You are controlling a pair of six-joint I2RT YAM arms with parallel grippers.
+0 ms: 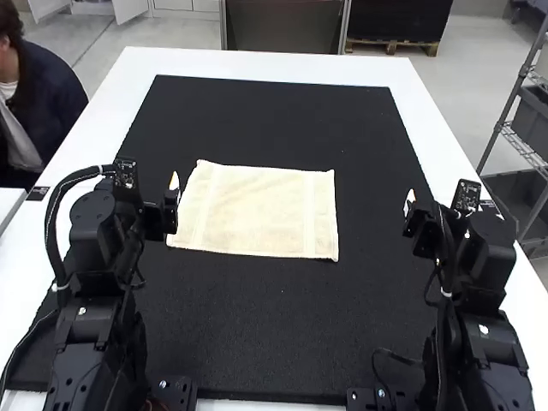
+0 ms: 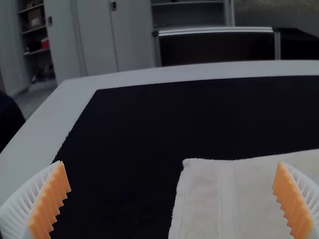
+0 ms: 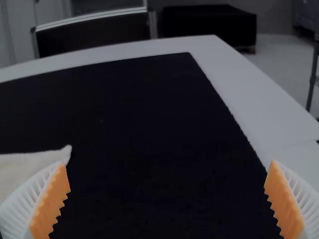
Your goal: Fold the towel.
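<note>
Both claws stand wide apart: the left gripper [image 1: 175, 204] at the towel's nine o'clock end, close by, and the right gripper [image 1: 413, 214] off at three o'clock, well clear of the cloth. The left one does not touch the towel. The towel [image 1: 265, 210] lies spread flat, just toward ten o'clock from the middle of the black mat [image 1: 282, 120], with a paler band running near each short end.

Around the work, the left arm [image 1: 92, 330] rises from eight o'clock and the right arm [image 1: 484, 334] from four. A black cable [image 1: 53, 223] bows outward along the left arm.

By count: one towel, one mat, two arms, two grippers, and two orange-padded fingers on each gripper.

Under everything, the mat lies flat on a white table [image 1: 107, 111], whose border frames it at ten, twelve and two o'clock. Beyond the table, the left wrist view shows pale cabinet doors [image 2: 94, 45] toward eleven and a dark panel [image 2: 219, 50] near twelve; the right wrist view shows a black block [image 3: 209, 25] toward one.
</note>
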